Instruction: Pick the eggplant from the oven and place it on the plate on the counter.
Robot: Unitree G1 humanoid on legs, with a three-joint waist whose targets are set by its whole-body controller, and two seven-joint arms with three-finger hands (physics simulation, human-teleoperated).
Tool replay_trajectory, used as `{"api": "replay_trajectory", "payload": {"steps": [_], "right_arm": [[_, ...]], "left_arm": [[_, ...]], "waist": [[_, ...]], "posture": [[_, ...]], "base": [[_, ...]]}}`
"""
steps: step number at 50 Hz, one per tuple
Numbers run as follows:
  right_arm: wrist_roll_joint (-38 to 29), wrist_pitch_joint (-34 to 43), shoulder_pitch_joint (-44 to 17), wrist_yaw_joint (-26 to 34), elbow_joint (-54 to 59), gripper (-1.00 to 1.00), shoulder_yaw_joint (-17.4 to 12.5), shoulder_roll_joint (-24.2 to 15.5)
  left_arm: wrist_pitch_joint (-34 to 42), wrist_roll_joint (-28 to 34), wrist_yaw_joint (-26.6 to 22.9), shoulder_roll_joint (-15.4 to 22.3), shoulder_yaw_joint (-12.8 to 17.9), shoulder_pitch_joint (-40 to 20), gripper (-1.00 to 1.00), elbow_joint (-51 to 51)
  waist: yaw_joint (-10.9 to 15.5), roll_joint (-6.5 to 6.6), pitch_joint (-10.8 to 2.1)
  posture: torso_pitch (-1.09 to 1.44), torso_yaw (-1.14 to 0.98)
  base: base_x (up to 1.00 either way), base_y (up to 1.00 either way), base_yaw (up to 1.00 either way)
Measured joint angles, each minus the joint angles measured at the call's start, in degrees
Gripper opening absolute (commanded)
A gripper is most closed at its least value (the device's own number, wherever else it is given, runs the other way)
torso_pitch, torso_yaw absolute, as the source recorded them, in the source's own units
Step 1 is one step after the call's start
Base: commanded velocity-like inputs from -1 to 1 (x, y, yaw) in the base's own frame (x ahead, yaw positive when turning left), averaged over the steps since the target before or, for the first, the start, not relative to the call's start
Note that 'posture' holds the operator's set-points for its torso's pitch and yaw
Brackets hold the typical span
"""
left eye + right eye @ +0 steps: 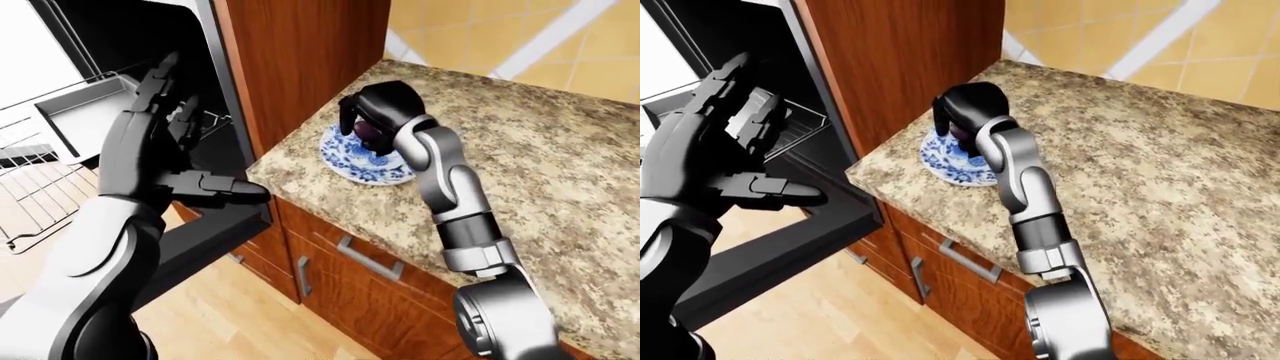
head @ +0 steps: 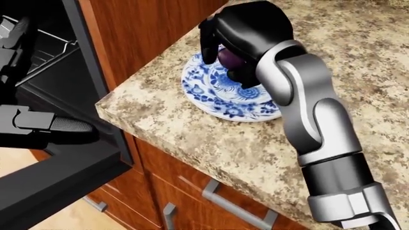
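Open counter (image 1: 560,165) right — cabinet (image 1: 300,67) left

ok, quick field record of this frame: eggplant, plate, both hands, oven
eggplant: dark purple, inside the right hand's fingers, over the plate; contact with the plate cannot be told
plate: blue and white, on the granite counter near its corner
right hand: fingers curled down round the eggplant
left hand: open, empty, raised before the oven
oven: door open, wire rack showing
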Motion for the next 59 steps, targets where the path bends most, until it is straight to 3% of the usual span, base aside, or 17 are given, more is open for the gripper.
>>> {"api": "replay_trajectory", "payload": {"steps": [4, 18, 26, 29, 34, 38, 39, 41, 43, 50, 59], "right_arm": [[0.00, 0.06, 0.52, 0.67, -0.34, -0.01, 0.07, 0.09], [0.55, 0.76, -0.01, 4.95, -3.90, -0.05, -1.20, -1.41], [4.09, 2.96, -2.34, 11.13, -13.06, -0.07, -3.72, -4.66], [6.99, 4.06, -2.34, 13.48, -17.41, -0.08, -5.81, -7.93], [11.29, 6.60, -1.67, 15.26, -20.74, -0.08, -10.04, -14.07], [12.22, 7.73, -1.41, 15.18, -20.49, -0.07, -9.79, -14.65], [13.64, 7.11, 0.08, 15.89, -22.18, -0.07, -10.22, -17.01], [17.47, 6.80, 3.93, 17.86, -26.21, -0.06, -13.91, -22.35], [20.07, 9.11, 7.10, 19.01, -29.25, -0.06, -18.35, -26.19], [28.09, 16.22, 16.08, 22.57, -45.27, 0.00, -25.53, -33.10], [37.60, 19.90, 27.06, 23.79, -51.38, 0.04, -37.36, -40.25]], "left_arm": [[0.19, 0.13, -0.10, -0.02, 0.23, -0.21, 1.00, -0.18], [1.33, -0.87, 0.49, -0.11, 0.82, 0.09, 1.00, -1.48], [1.69, -1.61, 0.64, 0.37, 1.72, -0.28, 1.00, -1.67], [2.12, -2.92, 0.37, 1.24, 3.68, -0.20, 1.00, -1.95], [4.12, -6.83, 1.40, 4.54, 10.80, -0.66, 1.00, -2.39], [3.78, -8.76, 2.96, 5.43, 11.24, -0.73, 1.00, -2.51], [5.27, -11.26, 2.66, 6.32, 12.51, -1.95, 1.00, -2.71], [7.76, -17.35, 3.50, 10.16, 19.31, -2.40, 1.00, -3.81], [7.31, -21.17, 7.11, 12.95, 23.52, -0.89, 1.00, -3.44], [-0.01, -35.69, 16.82, 20.12, 22.90, 7.09, 1.00, -2.48], [-6.89, -47.48, 22.08, 26.83, 31.52, 16.32, 1.00, -3.18]], "waist": [[0.06, -0.05, 0.06], [-0.05, 0.20, 0.37], [0.00, -0.03, 0.48], [0.13, -0.19, 0.58], [-0.17, -0.39, 0.66], [-0.39, -0.04, 0.60], [0.06, -0.16, 0.93], [0.21, -0.32, 1.39], [0.16, -0.23, 1.45], [-0.28, -0.03, 1.49], [-0.24, -0.39, 2.05]], "posture": [[0.00, 0.00], [0.00, 0.00], [0.00, 0.00], [0.00, 0.00], [0.00, 0.00], [0.00, 0.00], [0.00, 0.00], [0.00, 0.00], [0.00, 0.00], [0.00, 0.00], [0.00, 0.00]], "base": [[0.00, 0.00, 0.00], [0.00, 0.00, 0.00], [0.00, 0.00, 0.00], [0.00, 0.00, 0.00], [0.00, 0.00, 0.00], [0.00, 0.00, 0.00], [0.00, 0.00, 0.00], [0.00, 0.00, 0.00], [0.00, 0.00, 0.00], [0.00, 0.00, 0.00], [0.00, 0.00, 0.00]]}}
